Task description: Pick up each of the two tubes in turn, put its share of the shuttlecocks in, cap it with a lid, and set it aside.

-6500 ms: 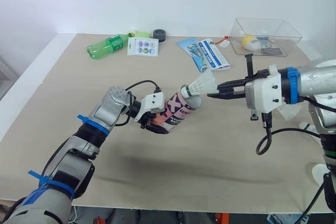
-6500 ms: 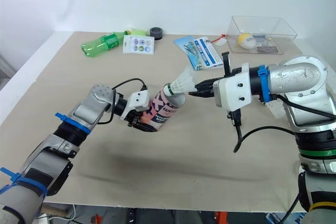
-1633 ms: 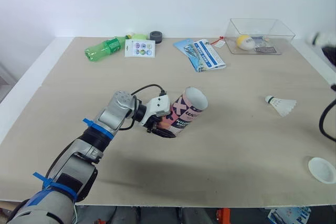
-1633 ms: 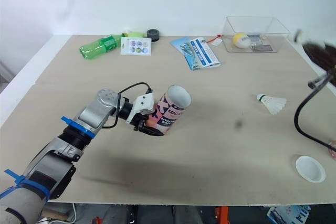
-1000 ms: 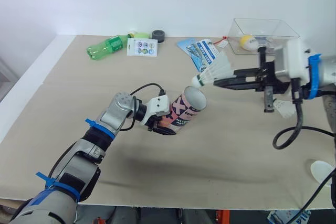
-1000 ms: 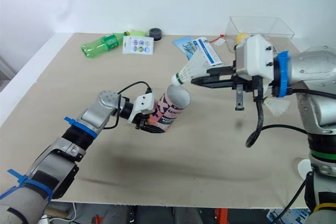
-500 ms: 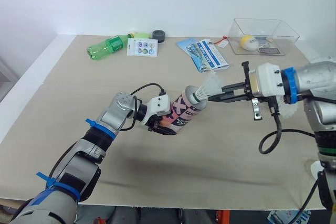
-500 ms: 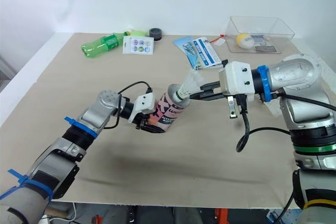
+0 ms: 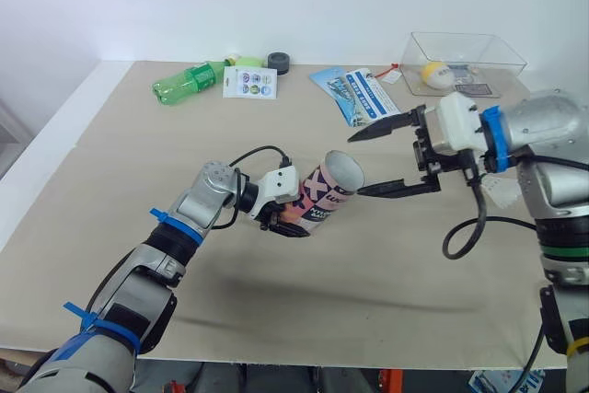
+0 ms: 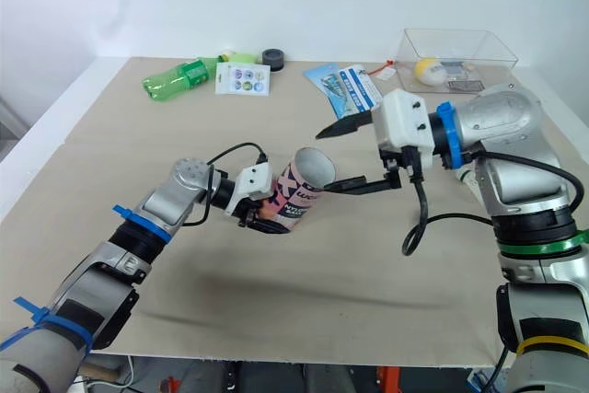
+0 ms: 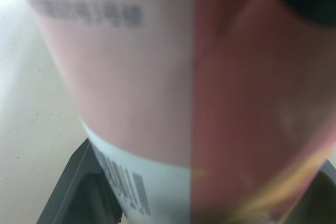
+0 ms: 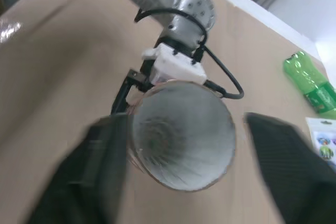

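At centre of the tabletop point(image 9: 184, 117), your left end effector point(image 9: 281, 219) is clenched low on the pink-and-white cardboard shuttlecock tube point(image 9: 329, 192), whose mouth tilts toward three o'clock. Your right end effector point(image 9: 361, 164) hangs there, released wide. The tube looks light, thin-walled and crushable, so grip mid-body, gently.

**Four cameras converging on one tube point(image 9: 329, 192)**

The two head eyes are looking forward and down over the table point(image 9: 110, 135), sharing almost the same scene from slightly offset positions. The left wrist camera is sitting right up against the tube's printed wall. The right wrist camera is facing straight into the tube's open mouth from nearby, also taking in the left gripper point(image 9: 289, 218) behind it.
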Robot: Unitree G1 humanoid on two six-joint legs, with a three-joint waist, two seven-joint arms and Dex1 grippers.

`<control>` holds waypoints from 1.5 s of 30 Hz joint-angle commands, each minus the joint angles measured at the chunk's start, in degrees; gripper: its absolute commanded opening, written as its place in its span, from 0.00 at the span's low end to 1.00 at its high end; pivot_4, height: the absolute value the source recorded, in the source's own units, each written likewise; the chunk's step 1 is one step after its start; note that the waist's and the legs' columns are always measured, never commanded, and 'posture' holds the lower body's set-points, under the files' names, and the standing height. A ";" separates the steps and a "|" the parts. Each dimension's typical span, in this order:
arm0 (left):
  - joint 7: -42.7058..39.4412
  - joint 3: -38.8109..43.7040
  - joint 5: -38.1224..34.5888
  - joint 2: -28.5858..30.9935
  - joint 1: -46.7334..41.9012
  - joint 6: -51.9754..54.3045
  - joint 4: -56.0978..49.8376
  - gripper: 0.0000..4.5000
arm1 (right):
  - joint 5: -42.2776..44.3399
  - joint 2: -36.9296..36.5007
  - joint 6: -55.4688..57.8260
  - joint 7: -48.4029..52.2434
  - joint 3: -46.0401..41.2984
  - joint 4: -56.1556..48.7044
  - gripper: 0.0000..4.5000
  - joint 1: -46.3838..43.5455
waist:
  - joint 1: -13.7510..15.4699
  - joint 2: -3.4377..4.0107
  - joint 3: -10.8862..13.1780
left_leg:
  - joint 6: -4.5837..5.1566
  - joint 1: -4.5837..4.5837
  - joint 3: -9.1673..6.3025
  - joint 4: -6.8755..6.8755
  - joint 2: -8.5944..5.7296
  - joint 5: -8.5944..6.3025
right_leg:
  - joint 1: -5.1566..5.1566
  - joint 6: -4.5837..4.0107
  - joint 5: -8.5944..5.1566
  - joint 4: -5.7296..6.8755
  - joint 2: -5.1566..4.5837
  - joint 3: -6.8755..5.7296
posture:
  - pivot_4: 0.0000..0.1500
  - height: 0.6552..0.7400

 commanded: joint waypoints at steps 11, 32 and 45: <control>1.31 -0.70 0.87 0.14 2.50 1.38 -3.90 0.62 | -5.33 -1.69 3.97 -35.84 -30.02 16.31 0.98 23.48 | 0.90 0.04 -0.16 | 0.01 0.04 0.00 -0.09 0.00 0.00 | 0.01 0.04 -0.01 0.01 0.01 -0.02 | 1.00 1.00; 2.04 -0.52 0.90 1.87 5.06 4.34 -8.96 0.62 | -6.36 2.88 3.79 -43.56 -28.97 37.46 0.98 21.72 | -0.06 0.16 -0.23 | 0.06 0.12 0.06 -0.07 -0.05 0.04 | 0.07 0.14 0.04 0.01 0.02 0.11 | 1.00 1.00; 2.10 -0.58 0.90 2.23 4.81 4.12 -8.46 0.62 | -8.79 4.51 -2.45 -41.98 -25.23 48.16 0.55 14.57 | -0.35 0.16 -0.23 | 0.07 0.14 0.08 -0.07 -0.06 0.04 | 0.08 0.16 0.07 0.01 0.02 0.11 | 1.00 1.00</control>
